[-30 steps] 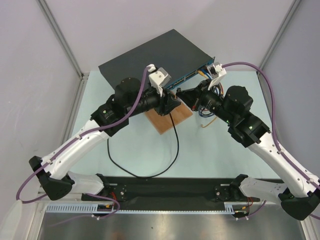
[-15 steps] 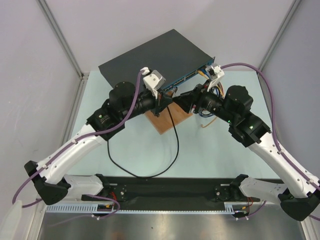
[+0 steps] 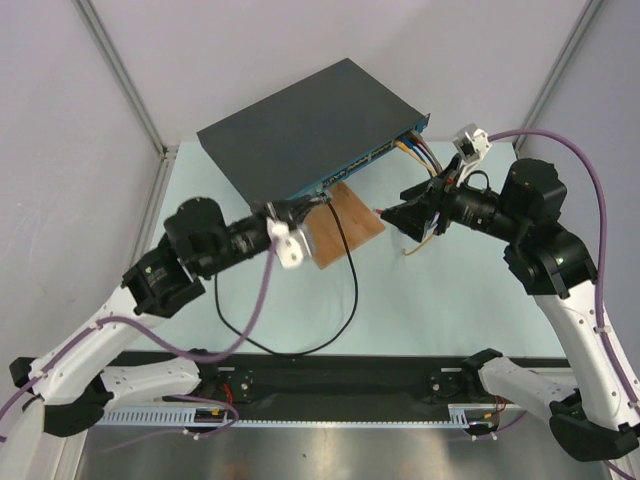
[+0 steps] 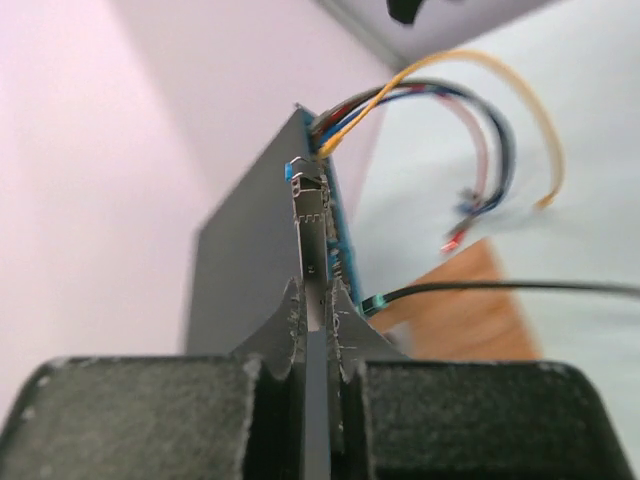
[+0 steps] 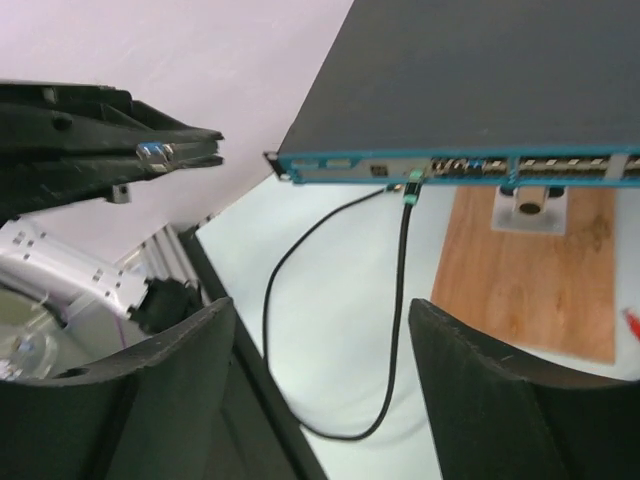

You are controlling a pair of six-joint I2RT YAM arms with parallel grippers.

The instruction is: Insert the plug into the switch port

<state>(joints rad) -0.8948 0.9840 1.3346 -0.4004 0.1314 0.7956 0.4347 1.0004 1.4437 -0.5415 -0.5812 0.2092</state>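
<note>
Worktop: approx 1 s ago both arms were bunched right up at the teal front of the switch. Now they've been pulled back, one to each side. The switch itself hasn't been shifted. It's parked skewed by the far edge, about mid-way, w/ the ports aimed at the near-right corner. The wooden board is tucked just below and in front of that face.

The black cable is already seated in a port twd the end of the face nearer the left edge. Its green-ringed connector can be seen in the right wrist view, and the slack is looped out twd the near edge. Coloured wires are plugged in at the other end of the face.

- **Left tool**: clamped tight on the plug, a thin metal piece w/ a blue tab that sticks out past the fingertips. It's held just off the face nr that left end, and it's not in any port as far as can be told.
- **Right tool**: spread wide, nothing gripped, backed off twd the right edge.

So the insertion prob isn't done yet. The retreat reads like a fresh line-up, w/ the right arm cleared out of the way.

Room: open worktop is left on the near-left side for the approach. The seated cable and the board's edge are what should be steered clear of, and walls are set close along the left and right edges.
</note>
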